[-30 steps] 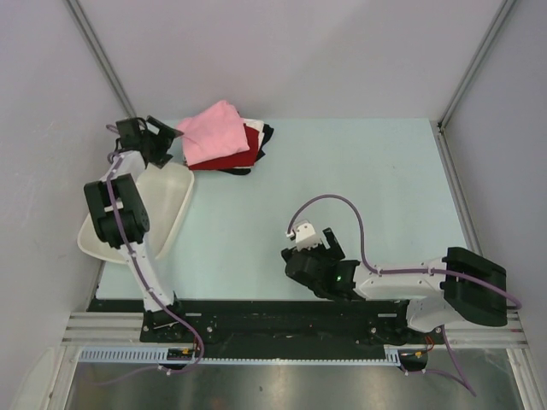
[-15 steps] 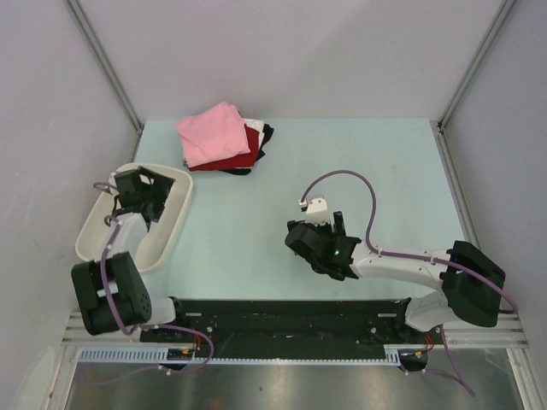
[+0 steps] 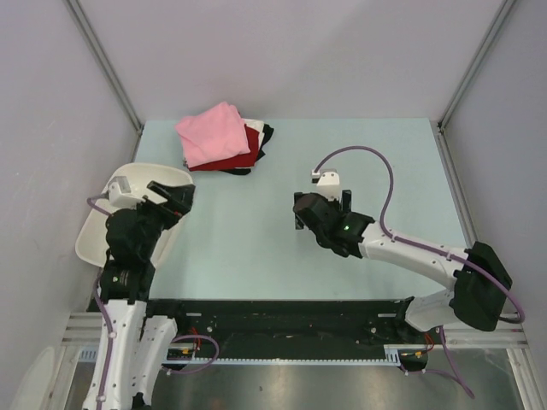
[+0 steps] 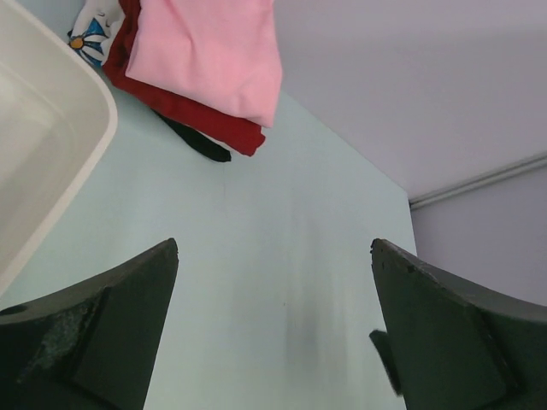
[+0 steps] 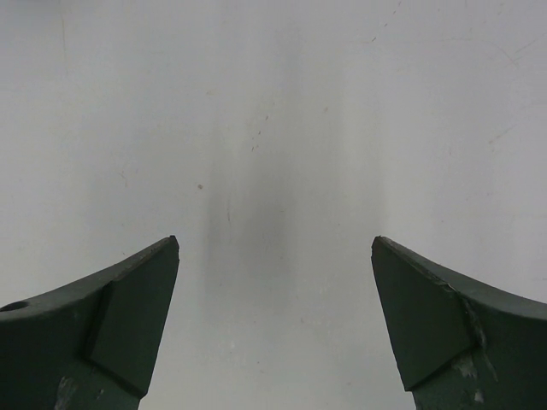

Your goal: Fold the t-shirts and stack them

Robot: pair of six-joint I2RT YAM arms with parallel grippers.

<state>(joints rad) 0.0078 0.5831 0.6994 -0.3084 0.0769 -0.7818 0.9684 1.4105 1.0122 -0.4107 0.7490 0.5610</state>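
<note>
Pale grey walls [image 3: 299, 51] are closing in a light green desk [image 3: 376, 154], and the t-shirts [image 3: 224, 143] are lying in one pile near its far left corner, just beyond a white tub [image 3: 120, 181] that is sitting at the left edge. A folded pink shirt [image 3: 212, 132] is resting on top, covering most of a dark red shirt [image 3: 238, 160]. Slivers of a white shirt [image 3: 255, 128] and a black shirt [image 3: 267, 133] are peeking out on the right side.

Neither arm is touching the pile. The left pincer [image 3: 178, 195] is hanging over the right rim of the tub, released and holding nothing, and its camera is looking across bare desk toward the cloth. The right pincer [image 3: 323, 209] is hovering above mid-desk, well apart from the pile, also spread wide and empty.

Judging by how things lie, the folding looks nearly or fully finished.

These shirts are probably going to handle as light, limp cloth: nothing stiff to push against, and a fold is likely to fall open if lifted by a single layer or a corner. Any further tidying is best done by pinching a folded edge through all its layers, ideally with both pincers at opposite ends. On this smooth surface the whole pile may slide when nudged.
</note>
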